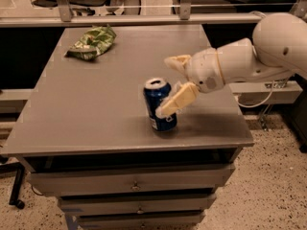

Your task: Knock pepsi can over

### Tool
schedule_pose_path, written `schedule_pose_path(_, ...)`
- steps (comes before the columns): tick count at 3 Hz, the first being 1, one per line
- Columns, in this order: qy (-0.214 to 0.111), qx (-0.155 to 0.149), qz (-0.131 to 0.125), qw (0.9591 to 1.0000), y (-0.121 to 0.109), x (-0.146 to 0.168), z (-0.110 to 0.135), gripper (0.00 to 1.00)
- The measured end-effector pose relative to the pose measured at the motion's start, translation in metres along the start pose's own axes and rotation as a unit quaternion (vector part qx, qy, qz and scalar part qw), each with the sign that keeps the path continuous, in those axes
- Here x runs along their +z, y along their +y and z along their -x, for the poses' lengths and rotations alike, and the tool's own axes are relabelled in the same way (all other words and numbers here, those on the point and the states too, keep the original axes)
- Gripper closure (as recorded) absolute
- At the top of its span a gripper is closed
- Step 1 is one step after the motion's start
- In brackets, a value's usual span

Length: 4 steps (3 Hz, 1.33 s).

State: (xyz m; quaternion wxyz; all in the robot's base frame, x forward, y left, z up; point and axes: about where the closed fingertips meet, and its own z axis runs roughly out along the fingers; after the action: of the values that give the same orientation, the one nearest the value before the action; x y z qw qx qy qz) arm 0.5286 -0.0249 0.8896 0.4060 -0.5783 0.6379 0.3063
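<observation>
The pepsi can (157, 110), dark blue with a silver top, stands near the front of the grey table (96, 104), right of its middle. My gripper (165, 86) reaches in from the right and is open. Its lower finger (178, 99) lies across the right front side of the can, touching it. The upper finger (176, 62) points left behind and above the can. The can is on its base and seems to lean slightly left.
A green snack bag (92, 42) lies at the table's back left. My white arm (254, 56) covers the table's right side. Drawers (134, 186) sit under the tabletop. Chair bases and a rail stand behind the table.
</observation>
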Motion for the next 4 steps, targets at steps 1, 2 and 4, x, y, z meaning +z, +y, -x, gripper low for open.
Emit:
schedule_pose_path(1, -0.017, -0.010, 0.027, 0.9994, -0.005, 0.021, 0.037, 0.00)
schedule_pose_path(2, -0.023, -0.012, 0.045, 0.9987, -0.005, 0.034, 0.054, 0.00)
schedule_pose_path(4, -0.009, -0.005, 0.038, 0.9992, -0.005, 0.013, 0.037, 0.00)
